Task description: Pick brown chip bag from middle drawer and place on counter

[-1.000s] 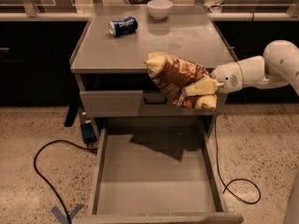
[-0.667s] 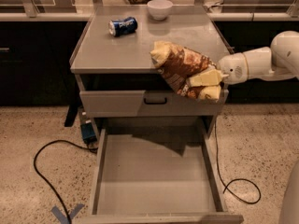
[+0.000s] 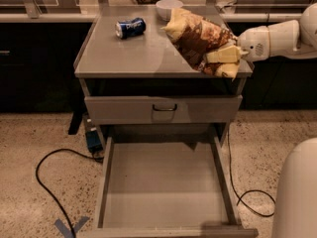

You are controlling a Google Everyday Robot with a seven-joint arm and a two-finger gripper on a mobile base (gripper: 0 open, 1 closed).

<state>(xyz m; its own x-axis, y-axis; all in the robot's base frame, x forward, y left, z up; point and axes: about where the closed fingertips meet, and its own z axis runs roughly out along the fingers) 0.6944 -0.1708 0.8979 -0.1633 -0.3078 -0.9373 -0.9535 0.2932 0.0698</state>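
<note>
The brown chip bag is crinkled, dark brown with tan-yellow ends. My gripper is shut on its lower right end and holds it tilted above the right part of the grey counter. My white arm reaches in from the right. The middle drawer is pulled out below, with a bare flat floor.
A dented blue soda can lies on the counter's back left. A white bowl stands at the counter's back edge. A closed drawer front with a dark wire handle sits under the counter. Black cables lie on the speckled floor.
My gripper has lifted the chip bag from in front of the top drawer up and back over the counter's right side.
</note>
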